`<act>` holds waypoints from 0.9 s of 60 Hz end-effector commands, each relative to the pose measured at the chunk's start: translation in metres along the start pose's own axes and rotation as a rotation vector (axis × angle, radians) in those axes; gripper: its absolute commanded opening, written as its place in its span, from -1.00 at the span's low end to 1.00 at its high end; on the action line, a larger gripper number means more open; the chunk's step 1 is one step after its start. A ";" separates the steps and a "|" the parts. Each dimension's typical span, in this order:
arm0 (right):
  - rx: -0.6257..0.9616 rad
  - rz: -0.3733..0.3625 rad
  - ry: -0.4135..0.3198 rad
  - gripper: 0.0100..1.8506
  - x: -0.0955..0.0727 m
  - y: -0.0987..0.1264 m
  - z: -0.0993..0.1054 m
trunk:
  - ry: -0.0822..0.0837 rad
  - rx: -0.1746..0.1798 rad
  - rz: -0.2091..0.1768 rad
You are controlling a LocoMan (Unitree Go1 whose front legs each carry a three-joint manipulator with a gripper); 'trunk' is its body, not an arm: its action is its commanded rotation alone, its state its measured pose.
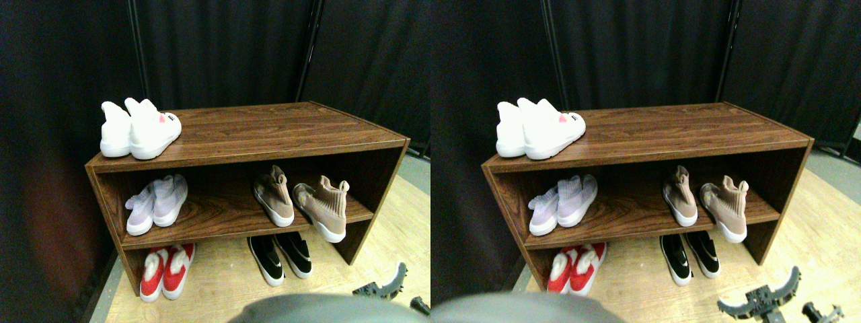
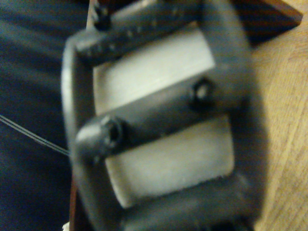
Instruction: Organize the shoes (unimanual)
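Right tool (image 1: 397,291) low at near right over the wood floor (image 1: 222,282), clear of every shoe; cannot tell whether its jaws are wide or narrow.

Wrist view is filled by the blurred dark jaw frame, with floor boards along one edge and a corner of the brown shelf unit (image 1: 282,131). Black slip-ons (image 1: 281,256) with white soles sit side by side on the floor under the unit, right of centre. Red-and-white pair (image 1: 167,269) is on the floor at lower left. On the middle shelf, the tan knit high pair: one shoe (image 1: 274,196) tilted near the middle, the other (image 1: 324,208) to its right, splayed apart, toe at the shelf's front edge. Pale lilac pair (image 1: 157,203) at shelf left. White high pair (image 1: 139,128) on top, far left. Dark curtain (image 1: 222,47) behind.
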 end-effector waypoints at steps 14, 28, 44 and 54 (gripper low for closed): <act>0.086 0.017 -0.021 0.78 0.024 0.001 0.008 | 0.005 -0.009 0.005; 0.167 0.016 0.007 0.76 0.041 0.001 0.013 | 0.006 -0.012 0.010; 0.245 -0.018 0.008 0.73 0.063 0.005 0.006 | 0.012 -0.015 0.021; 0.286 -0.063 -0.005 0.70 0.077 0.006 -0.004 | 0.012 -0.018 0.026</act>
